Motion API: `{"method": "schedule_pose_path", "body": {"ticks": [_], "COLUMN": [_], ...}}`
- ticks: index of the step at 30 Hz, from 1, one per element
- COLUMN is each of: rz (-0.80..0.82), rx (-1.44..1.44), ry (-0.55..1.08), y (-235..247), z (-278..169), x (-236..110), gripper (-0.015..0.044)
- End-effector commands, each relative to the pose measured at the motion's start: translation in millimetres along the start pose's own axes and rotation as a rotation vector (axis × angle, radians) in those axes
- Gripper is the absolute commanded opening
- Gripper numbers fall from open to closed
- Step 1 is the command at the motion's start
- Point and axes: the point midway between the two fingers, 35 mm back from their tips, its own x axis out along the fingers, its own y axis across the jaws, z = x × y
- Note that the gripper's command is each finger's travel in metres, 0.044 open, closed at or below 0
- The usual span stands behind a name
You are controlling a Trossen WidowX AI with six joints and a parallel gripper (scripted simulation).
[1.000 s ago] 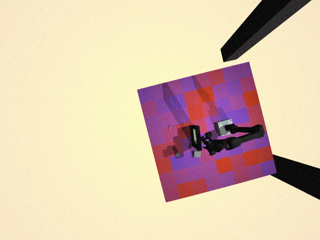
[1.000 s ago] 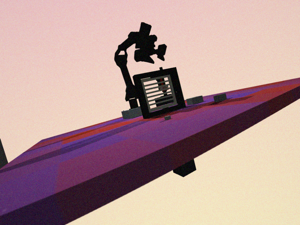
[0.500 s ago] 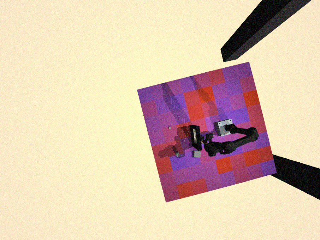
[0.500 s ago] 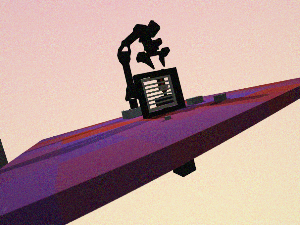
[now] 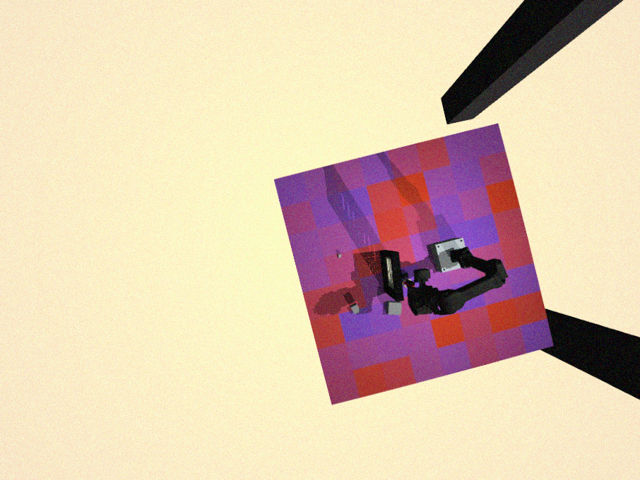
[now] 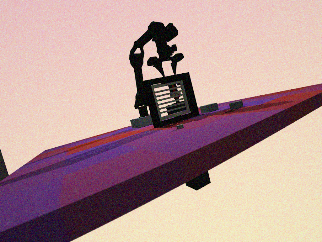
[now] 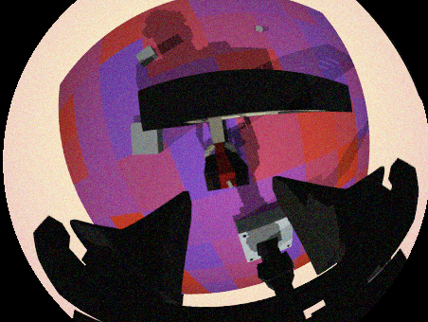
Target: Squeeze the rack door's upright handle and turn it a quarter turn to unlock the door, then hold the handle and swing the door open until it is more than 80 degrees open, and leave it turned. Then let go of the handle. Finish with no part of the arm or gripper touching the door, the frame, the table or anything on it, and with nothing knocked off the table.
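The rack's black frame point(image 5: 397, 286) point(image 6: 193, 96) point(image 7: 246, 92) stands upright on the table. The grey slatted door point(image 6: 185, 96) appears to sit closed in it. The handle point(image 7: 224, 166) point(image 5: 407, 284), red and black, juts from the door on the arm's side and shows behind the slats in the exterior view. My gripper point(image 6: 169, 75) point(image 7: 232, 190) points down with its fingers apart and nothing between them. It is above the handle; in the wrist view the handle appears between and slightly ahead of the fingertips. Nothing shows the fingers touching the handle. The handle's exact turn is hard to tell.
A grey block point(image 5: 393, 308) point(image 6: 209, 107) point(image 7: 146, 142) lies near the frame's end. Another block point(image 5: 354, 308) point(image 6: 236, 104) point(image 7: 146, 54) and a tiny one point(image 5: 339, 255) point(image 6: 180, 126) point(image 7: 258, 28) lie beyond the frame. The arm's grey base point(image 6: 140, 122) is on the handle side.
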Motion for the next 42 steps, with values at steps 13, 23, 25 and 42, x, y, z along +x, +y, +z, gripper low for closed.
{"method": "schedule_pose_path", "body": {"ticks": [13, 23, 25, 42], "rz": [0.004, 0.006, 0.006, 0.009], "rx": [0.001, -0.001, -0.001, -0.004], "ry": [0.013, 0.017, 0.018, 0.024], "y": [2, 2, 2, 1], "z": [1, 1, 1, -2], "x": [23, 39, 42, 69], "gripper": [0.0295, 0.0295, 0.0295, 0.0295]}}
